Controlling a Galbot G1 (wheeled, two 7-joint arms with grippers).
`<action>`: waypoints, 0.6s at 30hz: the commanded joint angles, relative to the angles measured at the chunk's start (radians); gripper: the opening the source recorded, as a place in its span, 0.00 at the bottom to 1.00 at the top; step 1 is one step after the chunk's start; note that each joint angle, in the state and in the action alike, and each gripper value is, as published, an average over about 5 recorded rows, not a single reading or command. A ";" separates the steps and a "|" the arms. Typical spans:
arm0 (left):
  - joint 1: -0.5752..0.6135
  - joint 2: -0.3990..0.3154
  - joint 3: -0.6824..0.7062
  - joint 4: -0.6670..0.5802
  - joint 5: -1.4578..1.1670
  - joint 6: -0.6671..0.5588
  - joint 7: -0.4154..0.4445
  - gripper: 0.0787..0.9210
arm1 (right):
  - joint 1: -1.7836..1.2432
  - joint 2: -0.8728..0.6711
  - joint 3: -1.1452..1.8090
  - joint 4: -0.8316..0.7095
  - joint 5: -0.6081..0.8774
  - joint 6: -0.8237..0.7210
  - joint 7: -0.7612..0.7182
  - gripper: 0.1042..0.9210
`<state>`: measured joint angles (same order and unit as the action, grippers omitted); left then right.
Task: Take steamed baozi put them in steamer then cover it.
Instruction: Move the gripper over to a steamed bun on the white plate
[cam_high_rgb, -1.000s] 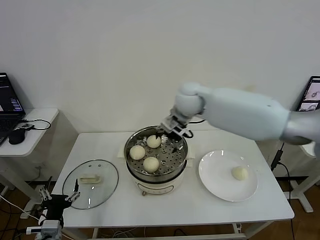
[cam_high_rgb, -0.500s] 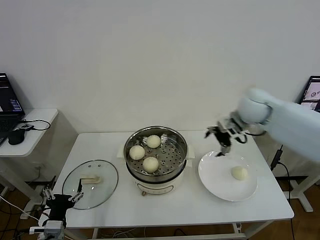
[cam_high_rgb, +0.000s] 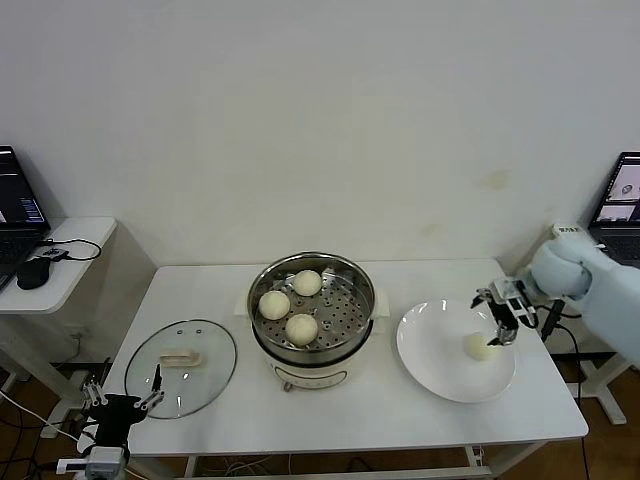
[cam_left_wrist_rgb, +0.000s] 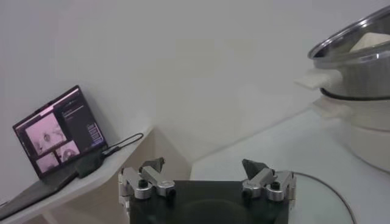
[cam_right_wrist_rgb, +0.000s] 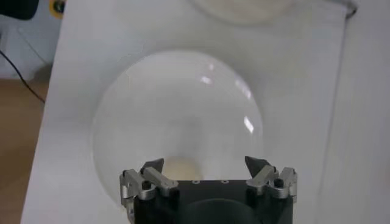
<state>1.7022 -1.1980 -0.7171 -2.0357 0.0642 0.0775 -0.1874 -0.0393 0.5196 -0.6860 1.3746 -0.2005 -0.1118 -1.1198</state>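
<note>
Three baozi (cam_high_rgb: 288, 303) sit in the steamer (cam_high_rgb: 312, 310); my right pincer (cam_high_rgb: 503, 318), spread, hovers over the fourth (cam_high_rgb: 481, 347); my left pincer (cam_high_rgb: 122, 404) waits spread.

Right end effector (cam_high_rgb: 503, 318) hangs low with fingers spread; left end effector (cam_high_rgb: 122, 405), also spread, sits parked.

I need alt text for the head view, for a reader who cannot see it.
The right end effector, open, hovers at the last baozi on the white plate. Three baozi sit in the open steamer; the cover lies on the table beside the parked left end effector.
</note>
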 joint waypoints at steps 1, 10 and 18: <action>-0.001 0.000 0.000 0.003 0.002 0.002 0.002 0.88 | -0.150 0.067 0.117 -0.127 -0.133 0.029 0.020 0.88; -0.006 0.004 -0.006 0.014 0.001 0.002 0.003 0.88 | -0.156 0.138 0.119 -0.190 -0.165 0.040 0.033 0.88; -0.009 0.000 -0.005 0.021 0.001 0.002 0.004 0.88 | -0.160 0.181 0.127 -0.235 -0.189 0.042 0.043 0.88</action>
<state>1.6929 -1.1985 -0.7220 -2.0161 0.0652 0.0792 -0.1839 -0.1708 0.6487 -0.5811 1.2010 -0.3504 -0.0757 -1.0850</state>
